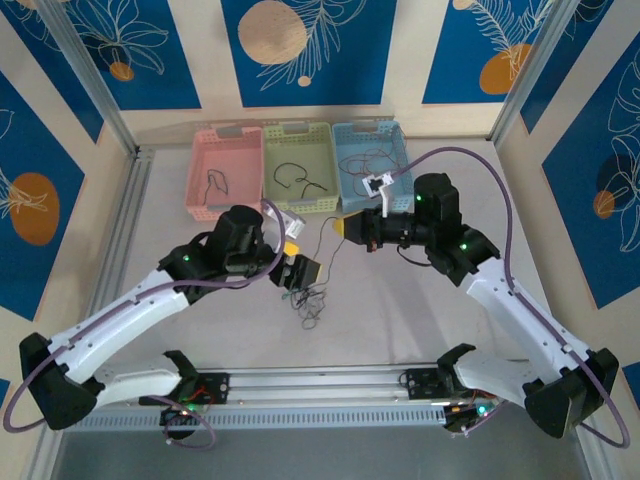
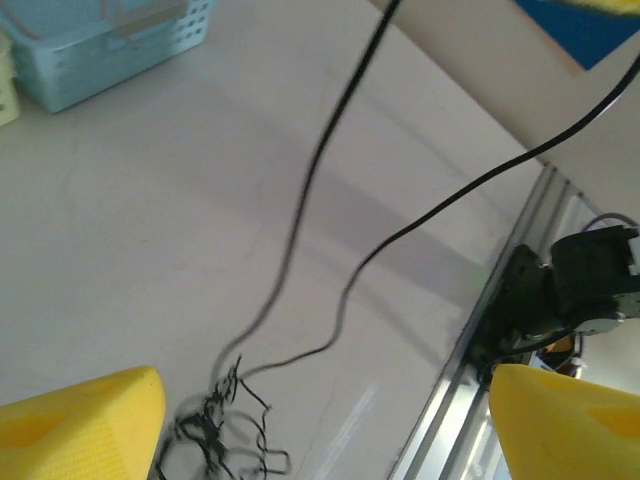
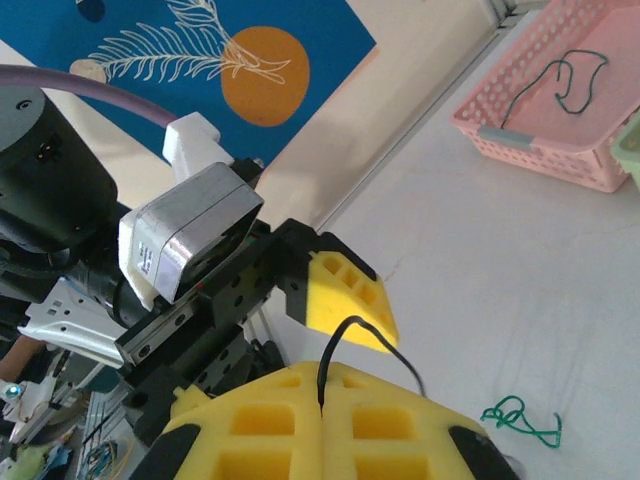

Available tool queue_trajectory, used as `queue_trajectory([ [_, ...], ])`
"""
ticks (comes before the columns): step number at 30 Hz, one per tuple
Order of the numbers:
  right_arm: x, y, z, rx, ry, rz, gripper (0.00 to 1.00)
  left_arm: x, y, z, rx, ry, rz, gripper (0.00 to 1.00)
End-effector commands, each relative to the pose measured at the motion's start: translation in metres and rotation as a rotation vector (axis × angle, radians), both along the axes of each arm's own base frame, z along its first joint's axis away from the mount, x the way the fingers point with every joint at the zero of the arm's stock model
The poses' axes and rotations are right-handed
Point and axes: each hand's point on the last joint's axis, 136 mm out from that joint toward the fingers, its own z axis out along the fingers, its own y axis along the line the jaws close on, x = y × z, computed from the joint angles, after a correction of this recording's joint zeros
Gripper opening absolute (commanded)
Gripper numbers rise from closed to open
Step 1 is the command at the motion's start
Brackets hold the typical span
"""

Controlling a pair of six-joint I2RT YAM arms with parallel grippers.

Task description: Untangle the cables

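The pale table [image 1: 420,320] carries both arms, the left arm [image 1: 130,305] and the right arm [image 1: 510,300], each reaching inward toward its middle. Along the far edge three baskets stand side by side: a pink basket [image 1: 226,170], a green basket [image 1: 300,165] and a blue basket [image 1: 368,155], each with thin dark wire inside. The left gripper [image 2: 325,400] hangs over the table with its yellow fingers [image 2: 80,425] spread wide and nothing between them. The right gripper [image 3: 322,395] has its jaws pressed together on a black strand [image 3: 362,328]. The cables [image 1: 308,300] lie as a small dark knot on the table just below the left gripper, with two black strands rising from it, and a loose green wire [image 3: 520,422] curls on the table surface
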Motion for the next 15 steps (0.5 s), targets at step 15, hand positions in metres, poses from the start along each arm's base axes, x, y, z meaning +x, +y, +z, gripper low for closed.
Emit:
queue_trajectory([
  [15,-0.021,0.011,0.003,0.018,0.001,0.117,0.0,0.061,-0.038,-0.02,-0.014,-0.055,0.105,0.8],
])
